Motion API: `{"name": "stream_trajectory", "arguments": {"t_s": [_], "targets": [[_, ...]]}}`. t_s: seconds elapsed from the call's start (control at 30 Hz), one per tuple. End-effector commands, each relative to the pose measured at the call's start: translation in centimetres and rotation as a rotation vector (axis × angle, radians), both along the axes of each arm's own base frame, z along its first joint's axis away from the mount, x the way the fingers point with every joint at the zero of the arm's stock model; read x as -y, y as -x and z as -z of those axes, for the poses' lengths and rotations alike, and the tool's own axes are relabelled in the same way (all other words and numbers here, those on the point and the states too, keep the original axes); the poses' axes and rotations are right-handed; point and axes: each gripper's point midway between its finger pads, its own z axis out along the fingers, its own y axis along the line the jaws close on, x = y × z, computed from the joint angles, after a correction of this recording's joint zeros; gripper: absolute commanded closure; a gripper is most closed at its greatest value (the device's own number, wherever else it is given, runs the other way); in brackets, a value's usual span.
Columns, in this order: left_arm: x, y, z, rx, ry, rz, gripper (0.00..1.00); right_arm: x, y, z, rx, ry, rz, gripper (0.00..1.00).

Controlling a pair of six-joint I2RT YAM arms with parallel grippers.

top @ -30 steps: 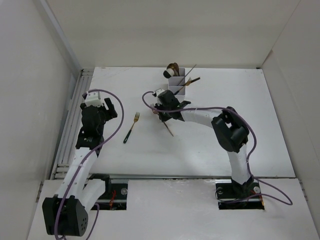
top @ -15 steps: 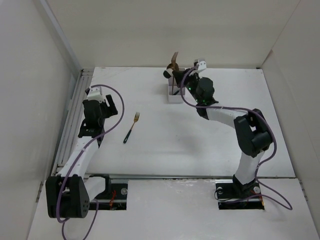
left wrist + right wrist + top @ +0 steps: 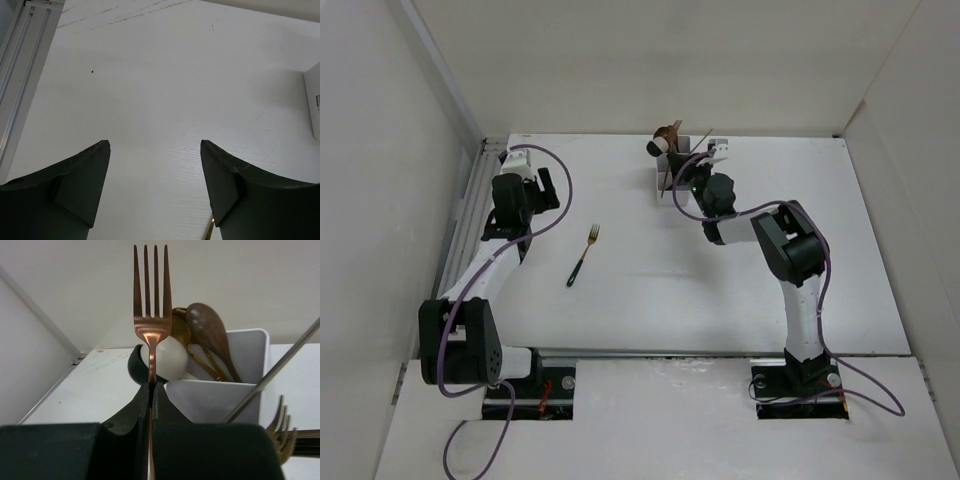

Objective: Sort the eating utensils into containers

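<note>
My right gripper (image 3: 151,385) is shut on the stem of a copper fork (image 3: 151,300), held upright with its tines up, just in front of the white containers (image 3: 235,390). The far compartment holds a black spoon (image 3: 134,367), a pale spoon (image 3: 170,360), a brown spoon (image 3: 207,332) and a gold one. A thin grey chopstick (image 3: 282,365) leans out to the right, beside gold fork tines (image 3: 280,432). From above, the right gripper (image 3: 683,182) sits against the containers (image 3: 668,170). A gold fork with a dark handle (image 3: 583,256) lies on the table. My left gripper (image 3: 155,145) is open and empty, above the table at back left (image 3: 542,188).
A metal rail (image 3: 468,215) runs along the table's left edge, close to the left arm. White walls close in the back and both sides. A corner of the containers (image 3: 314,100) shows at the right of the left wrist view.
The right arm lifted the copper fork from mid-table and swung it to the containers, now holding it upright in front of them. The left arm shifted toward the back of the table.
</note>
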Motion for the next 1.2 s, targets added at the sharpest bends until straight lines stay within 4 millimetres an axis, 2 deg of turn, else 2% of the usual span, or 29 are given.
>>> {"name": "stream_trajectory", "arguments": {"t_s": [0.0, 0.17, 0.23, 0.4, 0.43, 0.5, 0.53, 0.6, 0.63, 0.67, 0.77, 0.83, 1.1, 1.13, 1.17], "targets": [[0.4, -1.5, -3.2, 0.084, -0.008, 0.034, 0.3, 2.7, 0.6, -10.6, 0.325, -0.177, 0.032, 1.0], [0.6, -1.8, -1.8, 0.052, -0.004, 0.044, 0.3, 2.2, 1.4, -12.2, 0.345, -0.177, -0.007, 1.0], [0.7, -1.9, -2.3, 0.061, -0.001, 0.054, 0.3, 2.3, 1.7, -12.4, 0.356, -0.191, -0.011, 1.0], [1.1, -2.0, -1.8, 0.05, 0.014, 0.071, 0.3, 3.0, 0.9, -12.9, 0.37, -0.234, 0.034, 1.0], [1.1, -2.0, -1.8, 0.05, 0.014, 0.071, 0.3, 3.5, 0.3, -12.6, 0.363, -0.233, 0.053, 1.0], [1.1, -2.0, -1.8, 0.05, 0.014, 0.071, 0.3, 3.2, -0.4, -11.7, 0.339, -0.222, 0.054, 1.0], [1.1, -2.0, -1.8, 0.05, 0.014, 0.071, 0.3, 3.2, -0.4, -12.1, 0.348, -0.227, 0.054, 1.0], [1.1, -2.1, -2.3, 0.059, 0.014, 0.071, 0.3, 3.3, -0.8, -11.4, 0.339, -0.216, 0.069, 1.0], [1.1, -2.2, -1.9, 0.05, 0.014, 0.071, 0.3, 3.3, -0.9, -10.3, 0.319, -0.207, 0.069, 1.0], [1.1, -2.2, -1.9, 0.05, 0.014, 0.071, 0.3, 3.3, -0.9, -10.3, 0.318, -0.207, 0.069, 1.0], [1.2, -2.2, -1.9, 0.05, 0.023, 0.068, 0.3, 3.4, -0.7, -8.1, 0.276, -0.177, 0.074, 1.0], [1.2, -2.3, -1.5, 0.041, 0.023, 0.068, 0.3, 3.6, -0.3, -8.2, 0.276, -0.163, 0.08, 1.0], [1.3, -2.6, -1.8, 0.05, 0.026, 0.077, 0.3, 2.8, 0.1, -5.4, 0.232, -0.068, 0.063, 1.0], [1.3, -2.6, -1.8, 0.05, 0.026, 0.077, 0.3, 2.4, 0.5, -6.2, 0.249, -0.077, 0.054, 1.0], [1.1, -2.6, -1.8, 0.05, 0.028, 0.076, 0.3, 2.5, 0.6, -5.6, 0.237, -0.072, 0.054, 0.92]]}}
